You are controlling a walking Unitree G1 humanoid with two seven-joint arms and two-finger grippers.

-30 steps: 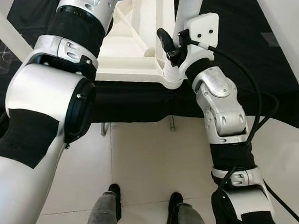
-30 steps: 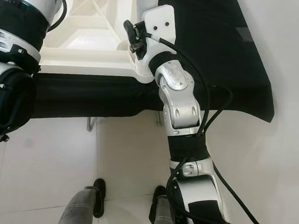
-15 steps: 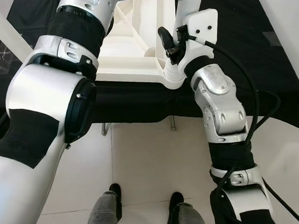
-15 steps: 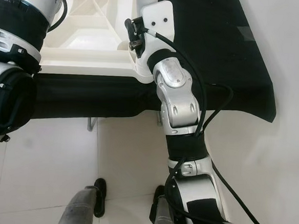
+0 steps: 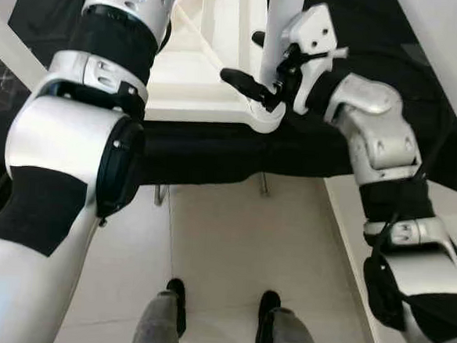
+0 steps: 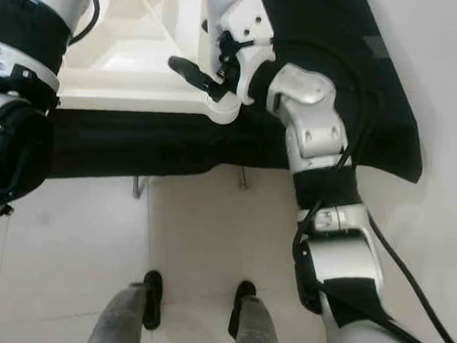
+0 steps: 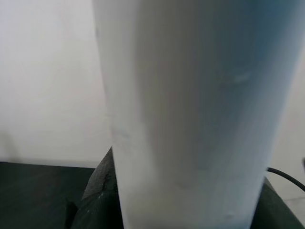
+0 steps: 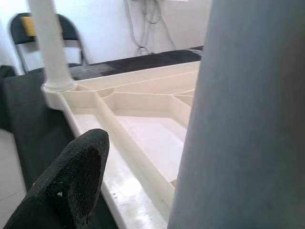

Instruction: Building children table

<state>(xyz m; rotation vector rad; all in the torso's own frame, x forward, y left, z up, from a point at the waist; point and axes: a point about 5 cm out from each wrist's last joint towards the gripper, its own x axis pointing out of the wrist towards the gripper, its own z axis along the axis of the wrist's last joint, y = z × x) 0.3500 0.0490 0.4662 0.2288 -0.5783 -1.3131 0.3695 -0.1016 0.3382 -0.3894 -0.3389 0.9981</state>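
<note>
A robot looks down past its own silver arms at a cream plastic tabletop (image 5: 196, 75) lying upside down, ribbed underside up, on a black-draped surface (image 5: 214, 151). On the left, the left arm (image 5: 65, 152) reaches up and forward over the tabletop; its wrist camera shows a pale leg tube (image 7: 190, 114) very close, and whether its fingers are apart or together cannot be told. To the right, a white table leg (image 5: 276, 33) stands upright in the round socket (image 5: 264, 117) at the tabletop's near right corner. The right gripper (image 5: 259, 64) sits at this leg with its black fingers (image 5: 242, 84) spread apart, one on each side of it, not clamped. A second leg (image 8: 50, 47) stands upright at the near left corner. Below lies pale tiled floor (image 5: 239, 251), with a person's legs (image 5: 163, 324).
</note>
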